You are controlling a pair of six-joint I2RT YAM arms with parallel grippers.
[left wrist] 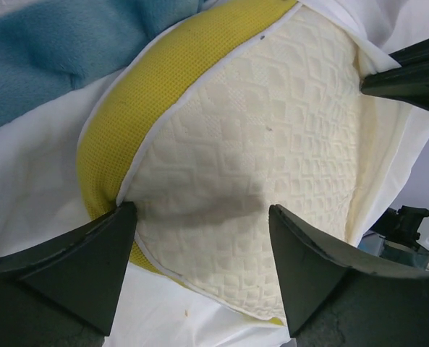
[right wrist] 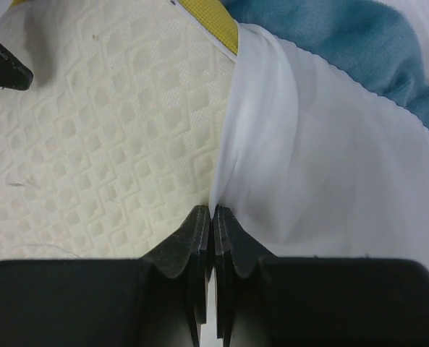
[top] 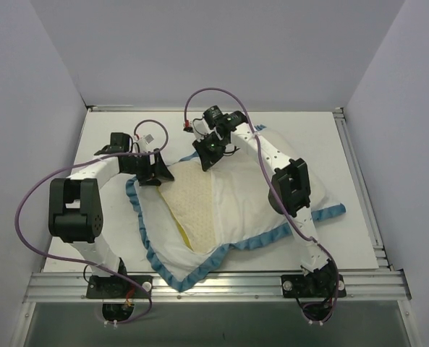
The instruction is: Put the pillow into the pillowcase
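The pillow (top: 192, 199) lies partly inside the pillowcase (top: 254, 210), with its cream dimpled face showing through the opening at the far left. The pillowcase is spread white side up, with teal trim round its edge. My left gripper (top: 156, 173) is open over the pillow's exposed end. In the left wrist view its fingertips (left wrist: 201, 210) stand wide apart over the pillow (left wrist: 257, 144), near the yellow side band (left wrist: 134, 94). My right gripper (top: 203, 160) is shut on the pillowcase's white edge (right wrist: 330, 159), pinching a fold at the jaws (right wrist: 213, 211) beside the pillow (right wrist: 91, 130).
The teal trim (right wrist: 344, 36) bunches just beyond the pinched fold. A metal rail (top: 214, 283) runs along the table's near edge by the arm bases. White walls close in the left, the right and the far side.
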